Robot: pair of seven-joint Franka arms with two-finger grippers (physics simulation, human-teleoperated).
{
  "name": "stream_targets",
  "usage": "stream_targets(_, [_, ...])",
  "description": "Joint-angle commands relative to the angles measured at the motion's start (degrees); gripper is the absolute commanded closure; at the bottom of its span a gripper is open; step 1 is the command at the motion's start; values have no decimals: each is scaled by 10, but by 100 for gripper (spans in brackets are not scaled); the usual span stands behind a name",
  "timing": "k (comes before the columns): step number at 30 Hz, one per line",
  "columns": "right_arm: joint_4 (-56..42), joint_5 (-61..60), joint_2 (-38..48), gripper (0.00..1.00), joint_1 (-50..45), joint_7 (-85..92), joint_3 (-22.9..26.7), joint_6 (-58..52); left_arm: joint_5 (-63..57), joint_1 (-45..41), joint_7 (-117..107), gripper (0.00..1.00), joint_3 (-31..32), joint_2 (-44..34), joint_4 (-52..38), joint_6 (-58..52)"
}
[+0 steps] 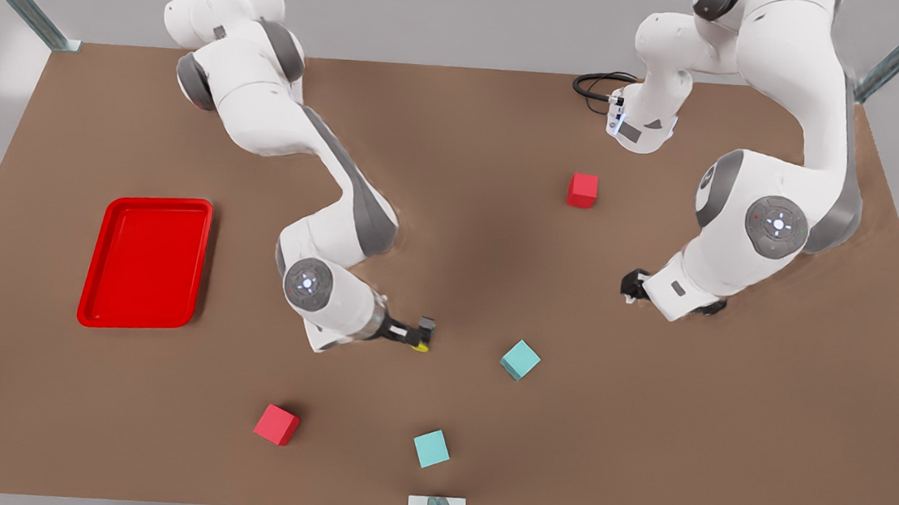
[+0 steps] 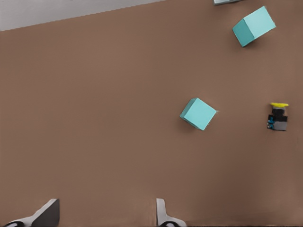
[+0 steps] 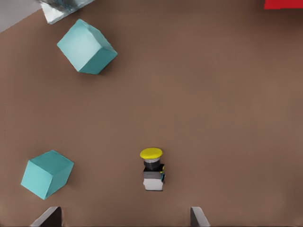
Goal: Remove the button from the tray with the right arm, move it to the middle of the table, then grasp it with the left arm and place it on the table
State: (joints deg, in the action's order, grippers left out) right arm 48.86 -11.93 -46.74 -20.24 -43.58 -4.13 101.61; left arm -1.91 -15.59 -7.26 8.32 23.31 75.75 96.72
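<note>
Two open grippers, one button already out of the tray and at mid-table.

The button [image 1: 422,347] lies on the table [image 1: 457,164], well apart from the red tray [image 1: 146,262] and just at the tips of the right gripper [image 1: 422,334], whose fingers stand apart and clamp nothing (that placement suits the handover, as I judge it). The left gripper [image 1: 630,285] hangs high over the front view's right side, fingers likewise spread, and to my eye the grasp is its next step. The right wrist view shows the yellow cap and grey body clear of both fingers, which the front view blurs together; the left wrist view places the button beyond a teal cube [image 2: 198,114], so the approach must skirt it.
</note>
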Motion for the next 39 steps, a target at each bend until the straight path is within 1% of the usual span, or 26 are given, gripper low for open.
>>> stream_targets(1, [4, 12, 63, 0, 86, 269, 3, -158, 1, -102, -354, 0, 1, 66, -54, -8])
stream_targets(2, [76, 70, 122, 0, 110, 402, 19, -156, 0, -163, -376, 0, 0, 119, -78, 27])
stream_targets(3, [224, 89, 225, 0, 133, 432, 19, -106, 0, -205, -402, 0, 1, 159, -78, 104])
stream_targets(4, [374, 138, 318, 0, 133, 450, 19, -6, 1, -220, -441, 0, 1, 186, -78, 160])
stream_targets(5, [374, 144, 336, 0, 137, 466, 21, -6, 2, -220, -452, 0, 2, 205, -81, 183])
stream_targets(7, [341, 144, 336, 0, 138, 439, 19, -74, 2, -219, -492, 0, 1, 244, -81, 247])
stream_targets(8, [308, 138, 336, 0, 137, 379, 18, -120, 2, -220, -514, 0, 1, 263, -81, 279])
stream_targets(9, [290, 142, 334, 0, 137, 369, 18, -150, 1, -220, -545, 0, 1, 278, -81, 306])
stream_targets(10, [278, 147, 332, 0, 138, 423, 19, -152, 1, -219, -559, 0, 0, 286, -81, 322])
stream_targets(15, [278, 140, 332, 0, 175, 428, 21, -160, 0, -215, -546, 0, -8, 321, -83, 417])
stream_targets(19, [276, 140, 331, 0, 184, 428, 21, -160, 0, -226, -515, 0, -7, 341, -83, 462])
stream_targets(23, [276, 140, 333, 0, 196, 428, 21, -164, -4, -226, -490, 0, -7, 359, -95, 473])
stream_targets(27, [276, 144, 334, 0, 196, 428, 21, -169, -9, -223, -356, 0, -8, 359, -95, 472])
stream_targets(31, [276, 142, 334, 0, 198, 428, 22, -169, -26, -223, -315, 0, -8, 359, -92, 467])
stream_targets(33, [266, 139, 334, 0, 219, 429, 21, -169, -28, -220, -260, 0, -9, 359, -92, 466])
stream_targets(37, [259, 142, 331, 0, 222, 427, 20, -169, -27, -215, -165, 0, -9, 360, -92, 447])
stream_targets(39, [258, 144, 331, 0, 223, 427, 21, -168, -27, -214, -144, 0, -9, 374, -106, 450])
